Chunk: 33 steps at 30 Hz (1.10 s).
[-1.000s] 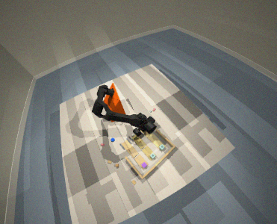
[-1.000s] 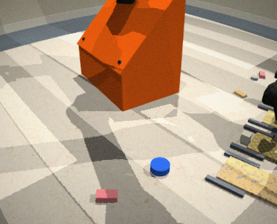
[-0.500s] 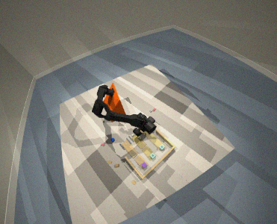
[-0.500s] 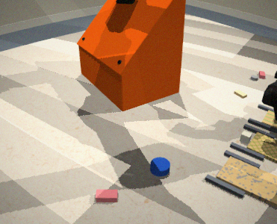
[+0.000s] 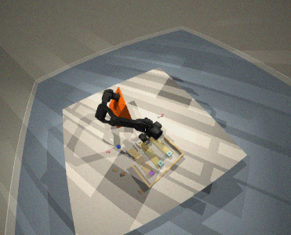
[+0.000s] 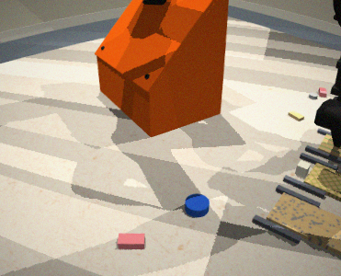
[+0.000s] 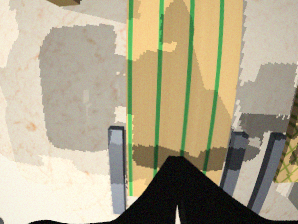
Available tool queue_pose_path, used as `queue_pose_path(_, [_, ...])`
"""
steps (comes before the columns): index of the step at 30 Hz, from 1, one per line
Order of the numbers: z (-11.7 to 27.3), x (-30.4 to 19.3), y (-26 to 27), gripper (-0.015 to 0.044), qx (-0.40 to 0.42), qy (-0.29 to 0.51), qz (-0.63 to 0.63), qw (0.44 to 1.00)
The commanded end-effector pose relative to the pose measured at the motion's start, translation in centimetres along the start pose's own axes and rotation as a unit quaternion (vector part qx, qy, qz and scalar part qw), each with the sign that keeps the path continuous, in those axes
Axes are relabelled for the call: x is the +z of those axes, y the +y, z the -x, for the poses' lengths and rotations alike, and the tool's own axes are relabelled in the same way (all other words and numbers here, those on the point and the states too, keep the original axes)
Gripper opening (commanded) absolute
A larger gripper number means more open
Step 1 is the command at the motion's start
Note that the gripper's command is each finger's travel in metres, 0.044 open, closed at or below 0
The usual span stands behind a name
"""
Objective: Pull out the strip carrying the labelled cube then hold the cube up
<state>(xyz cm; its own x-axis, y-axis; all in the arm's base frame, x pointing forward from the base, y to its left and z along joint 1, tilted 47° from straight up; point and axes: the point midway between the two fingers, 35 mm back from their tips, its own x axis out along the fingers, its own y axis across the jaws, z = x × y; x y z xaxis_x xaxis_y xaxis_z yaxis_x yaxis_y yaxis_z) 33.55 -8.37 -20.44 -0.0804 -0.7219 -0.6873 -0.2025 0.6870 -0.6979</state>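
Observation:
My gripper (image 6: pixel 339 144) (image 7: pixel 174 163) is shut and empty, low over the near end of the green-lined strip (image 5: pixel 160 145) (image 6: pixel 326 143) (image 7: pixel 170 100). That strip lies between dark rails, and its far end has a teal cube (image 5: pixel 169 153). The cross-hatched strip (image 6: pixel 330 177) (image 7: pixel 291 172) lies beside it, in line with a second teal cube (image 5: pixel 160 163). The speckled strip (image 5: pixel 135 153) (image 6: pixel 308 215) is outermost, in line with a purple cube (image 5: pixel 151 172). The cube markings are too small to read. The fingertips are hidden in the top view.
A wooden wall (image 5: pixel 166 171) borders the strips' far ends. A blue disc (image 5: pixel 118 146) (image 6: pixel 197 205) and a pink block (image 5: pixel 108 151) (image 6: pixel 131 241) lie outside. A yellow block (image 6: pixel 296 116) lies beyond the rails. The orange base (image 5: pixel 119 105) (image 6: pixel 188 78) stands behind.

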Motion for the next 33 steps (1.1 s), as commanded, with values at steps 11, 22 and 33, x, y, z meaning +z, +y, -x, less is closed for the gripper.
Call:
queue_pose_path(11, [-0.4,-2.8,0.1,0.0,0.0,0.009,0.005,1.0])
queue_pose_path(22, [-0.5,-4.5,0.2,0.0,0.0,0.009,0.005,1.0])
queue_pose_path(33, [-0.5,-6.1,0.2,0.0,0.0,0.009,0.006,1.0])
